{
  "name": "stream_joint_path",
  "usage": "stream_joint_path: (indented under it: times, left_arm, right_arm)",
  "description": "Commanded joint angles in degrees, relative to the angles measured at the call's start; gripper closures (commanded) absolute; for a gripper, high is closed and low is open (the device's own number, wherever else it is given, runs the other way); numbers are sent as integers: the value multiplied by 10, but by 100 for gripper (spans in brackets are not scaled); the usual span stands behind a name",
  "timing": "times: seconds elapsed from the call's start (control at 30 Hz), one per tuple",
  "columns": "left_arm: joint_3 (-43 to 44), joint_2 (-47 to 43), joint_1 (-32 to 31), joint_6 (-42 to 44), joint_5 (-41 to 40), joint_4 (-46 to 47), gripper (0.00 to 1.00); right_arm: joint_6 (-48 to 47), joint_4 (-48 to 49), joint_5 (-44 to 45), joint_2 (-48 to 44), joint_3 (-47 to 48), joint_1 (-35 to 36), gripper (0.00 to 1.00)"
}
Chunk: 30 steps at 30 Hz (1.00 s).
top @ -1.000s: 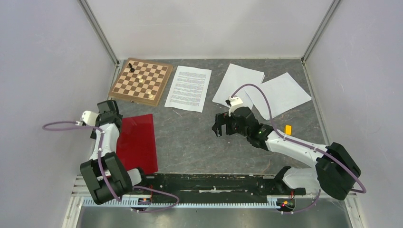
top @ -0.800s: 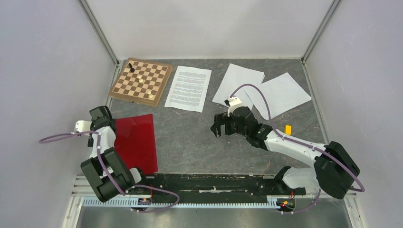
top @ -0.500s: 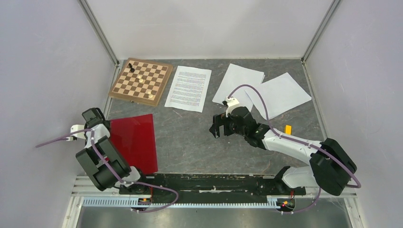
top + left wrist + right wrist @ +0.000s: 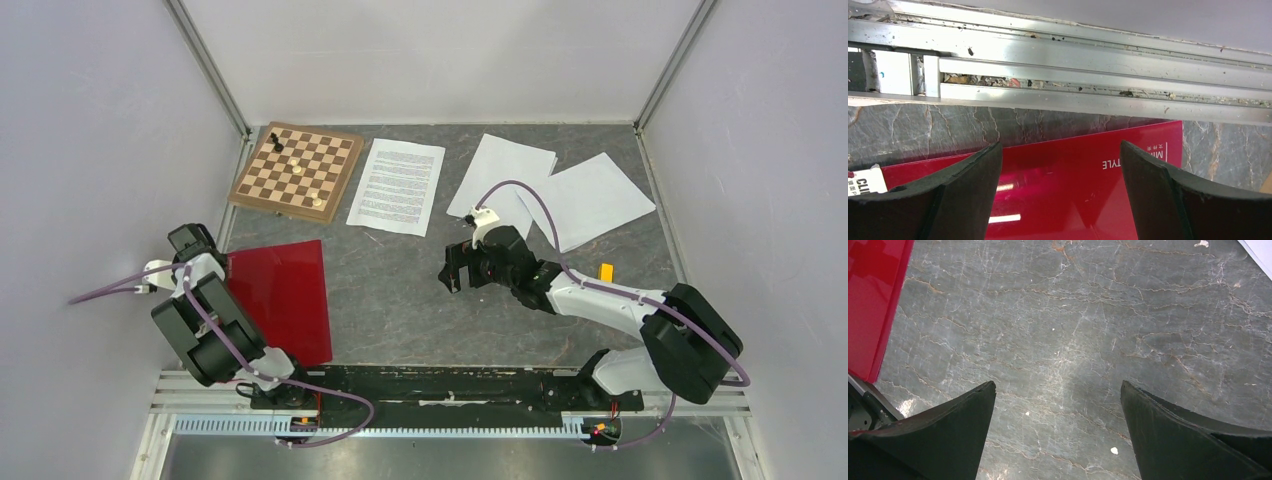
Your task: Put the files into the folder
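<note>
The red folder (image 4: 283, 300) lies shut and flat at the near left of the table. My left gripper (image 4: 192, 243) hangs open above its left edge; in the left wrist view the gripper (image 4: 1060, 150) has the folder's glossy cover (image 4: 1063, 195) below and between its fingers, not touching it. The files lie at the back: a printed sheet (image 4: 397, 186) and two blank sheets (image 4: 500, 172) (image 4: 592, 198) that overlap. My right gripper (image 4: 455, 268) is open over bare stone mid-table, nothing in it (image 4: 1058, 390). The folder's edge (image 4: 873, 300) shows at the upper left of the right wrist view.
A chessboard (image 4: 298, 170) with a few pieces sits at the back left beside the printed sheet. A small yellow object (image 4: 605, 272) lies near the right arm. An aluminium rail (image 4: 1098, 65) and the wall run just past the folder's left edge.
My left arm has swung left, from over the folder's upper left corner out to its left edge by the wall. The right gripper has crept slightly left. Both stayed open.
</note>
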Motion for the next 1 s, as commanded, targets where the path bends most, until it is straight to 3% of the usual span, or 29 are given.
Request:
stream_joint_path:
  times: [0.0, 0.33, 0.57, 0.97]
  left_arm:
    - [-7, 23, 5, -12, -2, -11, 7]
    - [-24, 1, 5, -21, 11, -32, 9]
    - [6, -49, 2, 17, -35, -65, 9]
    - [7, -2, 32, 27, -45, -79, 5]
  right_arm:
    - [-10, 27, -8, -2, -2, 2, 2]
    - [-17, 30, -11, -10, -14, 1, 2]
    - [-17, 40, -28, -14, -23, 1, 2]
    - [-24, 44, -55, -18, -33, 1, 2]
